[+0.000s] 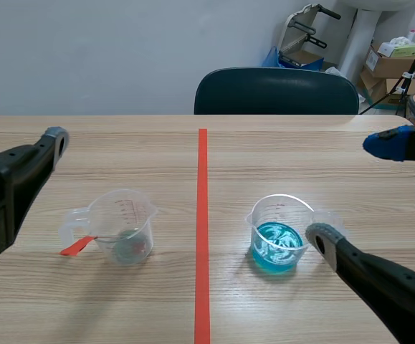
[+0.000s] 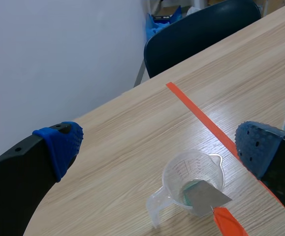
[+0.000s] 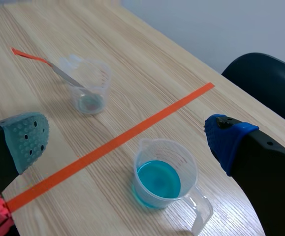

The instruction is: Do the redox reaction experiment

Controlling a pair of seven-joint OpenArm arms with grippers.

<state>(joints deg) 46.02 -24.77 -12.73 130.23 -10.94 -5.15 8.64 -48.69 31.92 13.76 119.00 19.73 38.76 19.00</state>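
In the scene view I judge the experiment nearly done. The blue beaker (image 1: 279, 240) stands on the desk right of the tape line (image 1: 202, 215), partly poured out, and the metal strip (image 1: 78, 246) leans in the clear beaker (image 1: 125, 228).

In the left wrist view, my left gripper (image 2: 159, 145) has its fingers spread wide and empty off to the left of the clear beaker.

In the right wrist view, my right gripper (image 3: 127, 140) gapes too, empty, over the blue beaker.

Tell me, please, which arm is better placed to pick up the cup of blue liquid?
Right, probably. The right gripper is open above the blue-liquid cup, on its side of the tape line; the left gripper, also open, is off to the left of the other cup.
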